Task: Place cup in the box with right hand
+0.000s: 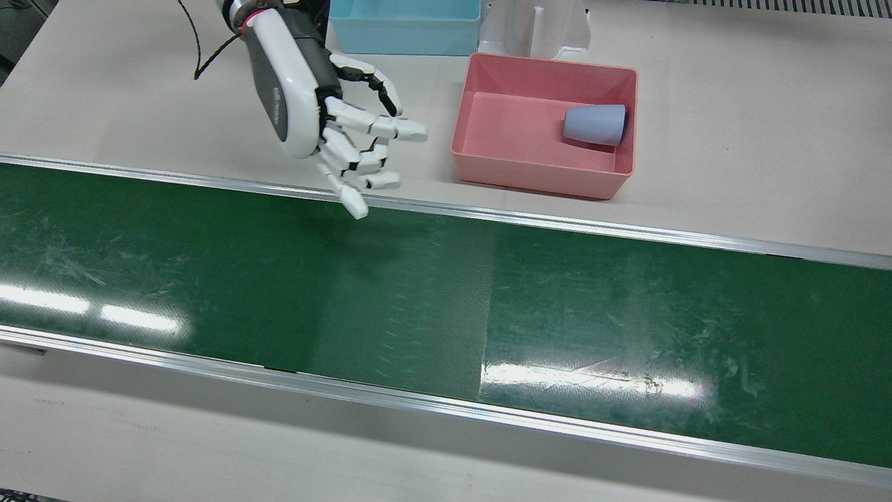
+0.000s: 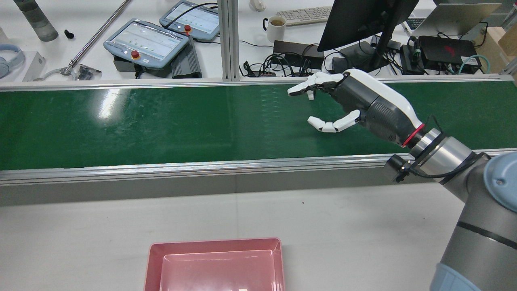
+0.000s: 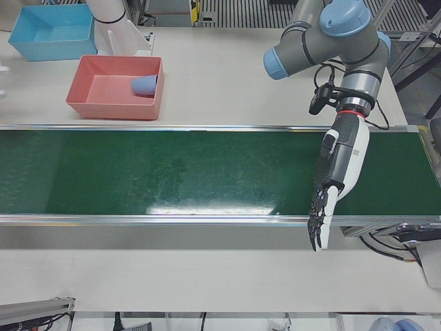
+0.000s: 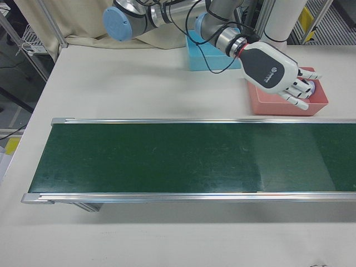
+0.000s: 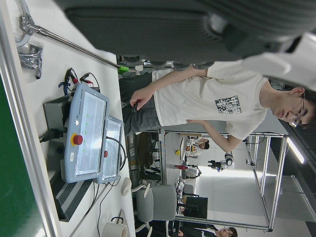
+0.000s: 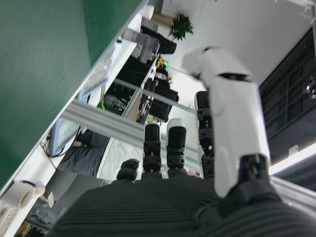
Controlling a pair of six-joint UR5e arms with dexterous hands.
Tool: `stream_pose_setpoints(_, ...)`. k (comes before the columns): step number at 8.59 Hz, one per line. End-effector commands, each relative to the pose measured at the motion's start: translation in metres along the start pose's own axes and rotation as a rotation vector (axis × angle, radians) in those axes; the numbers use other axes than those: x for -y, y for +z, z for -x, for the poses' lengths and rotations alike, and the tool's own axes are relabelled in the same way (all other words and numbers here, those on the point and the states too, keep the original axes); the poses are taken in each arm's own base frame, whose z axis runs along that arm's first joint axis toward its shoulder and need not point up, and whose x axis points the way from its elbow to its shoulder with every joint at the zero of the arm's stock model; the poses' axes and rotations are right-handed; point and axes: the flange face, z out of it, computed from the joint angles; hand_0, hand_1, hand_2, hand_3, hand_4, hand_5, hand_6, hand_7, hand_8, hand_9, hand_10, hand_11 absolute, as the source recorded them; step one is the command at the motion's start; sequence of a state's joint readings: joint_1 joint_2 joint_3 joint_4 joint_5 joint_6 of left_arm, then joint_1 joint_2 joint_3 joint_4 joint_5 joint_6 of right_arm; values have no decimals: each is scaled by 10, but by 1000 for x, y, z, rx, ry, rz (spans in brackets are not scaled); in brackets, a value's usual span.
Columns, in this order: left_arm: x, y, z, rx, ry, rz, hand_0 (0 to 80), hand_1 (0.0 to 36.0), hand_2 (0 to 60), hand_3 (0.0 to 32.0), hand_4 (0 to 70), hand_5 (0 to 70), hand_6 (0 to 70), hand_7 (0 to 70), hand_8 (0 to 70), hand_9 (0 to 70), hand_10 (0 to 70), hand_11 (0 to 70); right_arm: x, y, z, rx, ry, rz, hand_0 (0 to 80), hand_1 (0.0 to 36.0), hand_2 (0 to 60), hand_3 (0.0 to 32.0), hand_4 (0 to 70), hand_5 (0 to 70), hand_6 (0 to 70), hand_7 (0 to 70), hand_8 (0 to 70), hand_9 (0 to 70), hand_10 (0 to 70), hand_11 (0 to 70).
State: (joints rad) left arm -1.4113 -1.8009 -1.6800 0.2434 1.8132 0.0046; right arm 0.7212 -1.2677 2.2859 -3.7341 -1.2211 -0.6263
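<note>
A pale blue cup (image 1: 594,125) lies on its side inside the pink box (image 1: 488,164), near the box's right wall in the front view; it also shows in the left-front view (image 3: 145,84). My right hand (image 1: 348,132) is open and empty, fingers spread, above the edge of the belt, apart from the box on its left in that view. It shows in the rear view (image 2: 355,109) and the right-front view (image 4: 278,72). My left hand (image 3: 334,179) is open with its fingers pointing out nearly level over the far end of the belt.
A green conveyor belt (image 1: 446,293) with metal rails runs across the table. A blue box (image 1: 404,42) stands behind the pink box next to a white pedestal (image 1: 536,31). Monitors, pendants and cables lie beyond the belt in the rear view.
</note>
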Motion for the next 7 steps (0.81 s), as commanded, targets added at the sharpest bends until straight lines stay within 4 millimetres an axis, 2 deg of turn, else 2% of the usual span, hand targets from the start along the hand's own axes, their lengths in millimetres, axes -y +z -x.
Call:
stream_pose_setpoints(1,-1,0,0,0,0,1,0,0,0,0,0,0,0,0,0,0,0,0,120,34,49,148,74,-102,620,289,346,0,334,94,178,700,138,312,42,87)
stream_pose_setpoints(2,-1,0,0,0,0,1,0,0,0,0,0,0,0,0,0,0,0,0,163,45,61,178,84,-156,602,259,293,0,364,85,173,700,133,304,37,77)
stream_pose_setpoints(3,-1,0,0,0,0,1,0,0,0,0,0,0,0,0,0,0,0,0,203,39,85,223,75,-216,590,233,227,0,340,81,166,700,131,294,30,67)
stream_pose_setpoints(4,-1,0,-1,-2,0,1,0,0,0,0,0,0,0,0,0,0,0,0,249,33,94,240,102,-270,589,208,139,0,375,74,159,699,126,280,24,56)
stream_pose_setpoints(5,-1,0,0,0,0,1,0,0,0,0,0,0,0,0,0,0,0,0,293,25,110,267,121,-299,572,179,68,0,345,67,145,639,114,251,8,30)
stream_pose_setpoints(6,-1,0,0,0,0,1,0,0,0,0,0,0,0,0,0,0,0,0,340,2,138,317,93,-375,557,163,62,0,356,62,149,664,117,262,8,28)
stream_pose_setpoints(7,-1,0,0,0,0,1,0,0,0,0,0,0,0,0,0,0,0,0,368,-20,164,361,73,-426,531,134,40,0,334,57,148,664,122,271,14,35)
